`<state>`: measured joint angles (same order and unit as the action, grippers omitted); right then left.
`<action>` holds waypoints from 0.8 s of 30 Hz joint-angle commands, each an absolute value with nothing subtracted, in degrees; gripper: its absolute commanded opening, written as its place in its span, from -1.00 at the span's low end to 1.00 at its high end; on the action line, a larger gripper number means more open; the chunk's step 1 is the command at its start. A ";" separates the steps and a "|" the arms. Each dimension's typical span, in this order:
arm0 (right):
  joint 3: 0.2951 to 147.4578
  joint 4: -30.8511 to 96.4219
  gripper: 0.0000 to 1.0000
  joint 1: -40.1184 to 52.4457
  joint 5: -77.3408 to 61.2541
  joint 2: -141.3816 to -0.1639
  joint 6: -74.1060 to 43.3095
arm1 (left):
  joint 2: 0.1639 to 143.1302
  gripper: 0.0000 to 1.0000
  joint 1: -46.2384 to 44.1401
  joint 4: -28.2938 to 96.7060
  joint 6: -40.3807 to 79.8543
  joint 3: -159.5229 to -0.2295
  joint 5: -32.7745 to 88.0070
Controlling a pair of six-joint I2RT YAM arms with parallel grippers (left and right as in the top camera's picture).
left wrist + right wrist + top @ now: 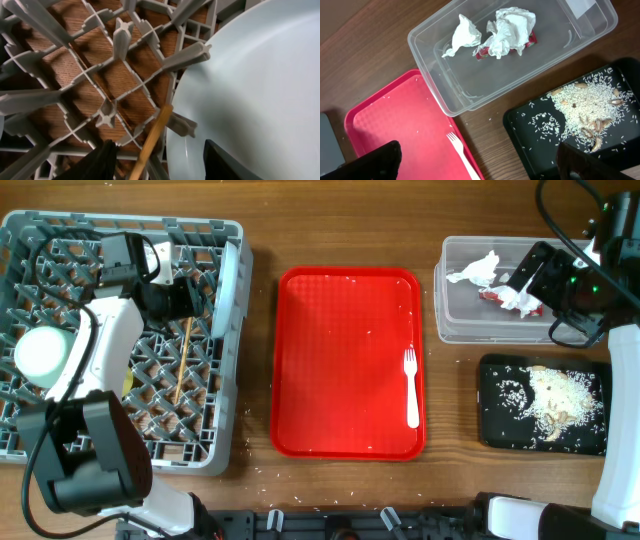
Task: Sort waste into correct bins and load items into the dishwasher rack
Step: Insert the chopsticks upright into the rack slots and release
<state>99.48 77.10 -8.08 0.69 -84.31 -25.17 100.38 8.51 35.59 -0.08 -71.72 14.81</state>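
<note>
On the left side of the bench, the big grey dishwasher rack (70,222) holds a pale blue plate (228,290) standing up on its edge, a mint-green bowl (42,355) and thin wooden chopsticks (182,365) lying on the pegs. The left end effector (157,145) hangs low over the rack, right beside the plate. Its two fingers are apart and a chopstick lies in the gap, not squeezed. In the middle sits a red serving tray (340,360) with a white plastic fork (410,385) near its right side. On the right, the clear tub (470,85) has crumpled white tissues (510,25) and a red shiny wrapper (482,52) inside. Just beside it, the black tray (530,145) holds a pile of rice scraps (590,105). The right end effector (477,147) hangs above the tub, wide open, holding nothing.
</note>
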 commanded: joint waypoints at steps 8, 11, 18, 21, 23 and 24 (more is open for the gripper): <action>99.79 76.97 1.00 -8.23 1.28 -84.93 -24.14 | 101.08 -0.48 8.49 35.75 -1.32 -71.90 8.51; 99.79 76.97 0.99 -8.23 1.28 -84.93 -24.14 | 101.08 -0.45 8.47 36.51 -5.28 -71.90 12.78; 99.79 76.97 0.99 -8.23 1.28 -84.93 -24.14 | 102.45 -0.45 8.47 36.32 -8.62 -71.09 13.43; 99.79 76.97 0.99 -8.23 1.28 -84.93 -24.14 | 104.40 -0.46 8.47 36.03 -8.82 -71.09 12.91; 99.79 76.97 0.99 -8.23 1.28 -84.93 -24.14 | 104.60 -0.39 8.47 35.38 -8.80 -71.09 12.32; 99.79 76.97 0.99 -8.23 1.28 -84.93 -24.14 | 104.60 -0.35 8.47 35.07 -8.80 -71.11 12.32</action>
